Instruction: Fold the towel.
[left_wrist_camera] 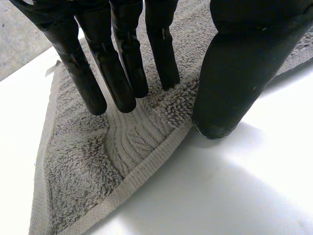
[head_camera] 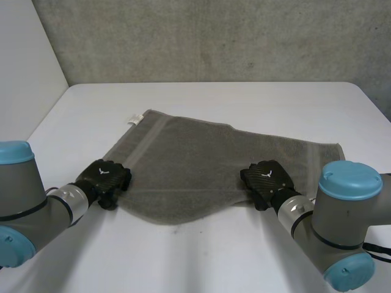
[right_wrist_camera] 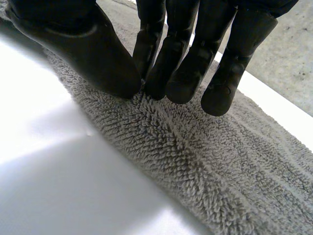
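The step in hand looks like the first grasp: the grey towel [head_camera: 201, 165] lies spread in one layer, set askew on the white table [head_camera: 244, 97], and no fold has been made yet. The left hand [head_camera: 107, 178] is at the towel's near left corner. Its straight fingers [left_wrist_camera: 122, 93] press down on the pile just inside the hem [left_wrist_camera: 146, 169], and its thumb [left_wrist_camera: 230, 88] stands on bare table against that hem. The cloth is ruffled between them but not yet nipped. The right hand [head_camera: 267, 180] is at the towel's near edge towards its right end. There the thumb [right_wrist_camera: 93, 54] and fingers [right_wrist_camera: 186, 83] are drawn together, with the edge of the pile caught between their tips. The next move probably calls for the left thumb to close under the hem. Both hands would then lift evenly and carry the near edge across to the far one. That far edge runs slanted, with a small white label [head_camera: 133, 120] at its left corner, so lining the edges up will take care. The near edge sags in a curve between the hands and may drag. Beyond the towel's far edge and on both sides of it the table is bare, which leaves room to move.
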Tool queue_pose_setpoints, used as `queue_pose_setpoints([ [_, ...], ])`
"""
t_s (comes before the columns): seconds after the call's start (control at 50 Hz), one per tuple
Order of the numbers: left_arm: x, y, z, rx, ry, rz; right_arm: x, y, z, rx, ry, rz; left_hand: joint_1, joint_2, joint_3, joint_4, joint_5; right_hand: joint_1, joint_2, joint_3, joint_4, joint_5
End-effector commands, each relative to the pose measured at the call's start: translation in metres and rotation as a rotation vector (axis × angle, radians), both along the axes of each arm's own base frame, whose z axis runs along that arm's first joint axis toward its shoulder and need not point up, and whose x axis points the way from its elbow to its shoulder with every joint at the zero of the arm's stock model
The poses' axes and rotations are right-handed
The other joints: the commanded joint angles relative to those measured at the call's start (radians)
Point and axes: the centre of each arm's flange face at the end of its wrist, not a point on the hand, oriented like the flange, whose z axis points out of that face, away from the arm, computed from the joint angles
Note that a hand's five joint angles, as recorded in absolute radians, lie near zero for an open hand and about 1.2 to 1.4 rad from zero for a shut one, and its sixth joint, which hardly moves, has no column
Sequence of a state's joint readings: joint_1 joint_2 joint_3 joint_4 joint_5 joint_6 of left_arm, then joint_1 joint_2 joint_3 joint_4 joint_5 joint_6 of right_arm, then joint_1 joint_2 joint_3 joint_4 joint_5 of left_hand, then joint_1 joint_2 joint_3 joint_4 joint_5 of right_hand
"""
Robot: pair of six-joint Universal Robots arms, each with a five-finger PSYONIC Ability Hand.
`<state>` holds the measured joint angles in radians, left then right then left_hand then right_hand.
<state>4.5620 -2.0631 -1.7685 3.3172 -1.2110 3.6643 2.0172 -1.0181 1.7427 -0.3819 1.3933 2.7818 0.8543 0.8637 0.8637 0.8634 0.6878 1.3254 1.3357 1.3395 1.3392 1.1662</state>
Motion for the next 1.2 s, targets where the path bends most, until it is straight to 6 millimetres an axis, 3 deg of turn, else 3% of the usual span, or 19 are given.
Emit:
queue_pose_setpoints([
  [0.02,0.0,-0.001,0.0,-0.001,-0.001,0.002,0.001,0.002,-0.004,0.008,0.008,0.006,0.175,0.166,0.166,0.166,0.167,0.071,0.061,0.057,0.057,0.056],
  [0.08,0.0,0.0,0.001,-0.002,0.002,0.005,0.002,0.003,-0.005,0.012,0.01,0.008,0.266,0.257,0.257,0.257,0.258,0.071,0.061,0.057,0.057,0.056],
  [0.14,0.001,0.0,0.009,-0.016,0.01,0.01,0.002,0.003,-0.005,0.013,0.01,0.007,0.541,0.531,0.531,0.532,0.533,0.071,0.061,0.057,0.057,0.056],
  [0.28,0.001,0.009,0.028,-0.007,0.108,0.053,0.002,0.003,0.006,-0.001,-0.006,0.003,0.542,0.533,0.533,0.533,0.534,0.071,0.061,0.057,0.057,0.056],
  [0.46,-0.003,0.022,0.031,0.011,0.127,0.041,-0.001,0.007,0.026,-0.006,-0.011,0.002,0.542,0.533,0.533,0.533,0.534,0.071,0.061,0.057,0.057,0.056],
  [0.56,-0.001,0.035,0.037,0.07,0.114,0.046,-0.009,0.019,0.052,0.044,0.018,0.003,0.542,0.533,0.533,0.533,0.534,0.071,0.061,0.057,0.057,0.056],
  [0.62,0.001,0.042,0.051,0.067,0.115,0.047,-0.015,0.028,0.07,0.08,0.036,0.005,0.542,0.533,0.533,0.533,0.534,0.071,0.061,0.057,0.057,0.056],
  [0.66,0.002,0.047,0.062,0.053,0.12,0.049,-0.021,0.032,0.091,0.101,0.043,-0.007,0.542,0.533,0.533,0.533,0.534,0.071,0.061,0.057,0.057,0.056],
  [0.7,0.003,0.056,0.087,0.004,0.138,0.044,-0.025,0.034,0.105,0.095,0.04,-0.017,0.542,0.533,0.533,0.533,0.534,0.071,0.061,0.057,0.057,0.056],
  [0.72,0.003,0.056,0.087,0.003,0.138,0.044,-0.025,0.034,0.105,0.095,0.04,-0.017,0.542,0.533,0.533,0.533,0.534,0.071,0.061,0.057,0.057,0.056],
  [0.76,0.004,0.063,0.107,-0.042,0.173,0.049,-0.033,0.037,0.133,0.067,0.027,-0.035,0.542,0.533,0.533,0.533,0.534,0.071,0.061,0.057,0.057,0.056],
  [0.82,0.004,0.068,0.12,-0.065,0.225,0.063,-0.038,0.038,0.149,0.054,0.024,-0.05,0.542,0.533,0.533,0.533,0.534,0.071,0.061,0.057,0.057,0.056],
  [0.96,0.003,0.068,0.121,-0.04,0.277,0.076,-0.041,0.042,0.153,0.088,0.091,-0.033,0.542,0.533,0.533,0.533,0.534,0.071,0.061,0.057,0.057,0.056],
  [1.06,-0.006,0.056,0.095,0.049,0.257,0.06,-0.032,0.027,0.13,0.121,0.182,0.009,0.542,0.533,0.533,0.533,0.534,0.071,0.061,0.057,0.057,0.056],
  [1.1,-0.018,0.041,0.087,0.069,0.251,0.037,-0.023,0.006,0.121,0.113,0.191,0.015,0.542,0.533,0.533,0.533,0.534,0.071,0.061,0.057,0.057,0.056],
  [1.12,-0.018,0.041,0.087,0.069,0.251,0.036,-0.023,0.006,0.121,0.112,0.191,0.015,0.542,0.533,0.533,0.533,0.534,0.071,0.061,0.057,0.057,0.056],
  [1.16,-0.023,0.03,0.086,0.063,0.253,0.028,-0.01,-0.023,0.122,0.029,0.158,0.01,0.542,0.533,0.533,0.533,0.534,0.071,0.061,0.057,0.057,0.056],
  [1.18,-0.029,0.017,0.091,0.037,0.263,0.023,-0.01,-0.024,0.122,0.028,0.158,0.01,0.542,0.533,0.533,0.533,0.534,0.071,0.061,0.057,0.057,0.056],
  [1.2,-0.034,0.002,0.101,-0.004,0.279,0.018,-0.004,-0.04,0.13,-0.049,0.128,0.002,0.542,0.533,0.533,0.533,0.534,0.071,0.061,0.057,0.057,0.056],
])
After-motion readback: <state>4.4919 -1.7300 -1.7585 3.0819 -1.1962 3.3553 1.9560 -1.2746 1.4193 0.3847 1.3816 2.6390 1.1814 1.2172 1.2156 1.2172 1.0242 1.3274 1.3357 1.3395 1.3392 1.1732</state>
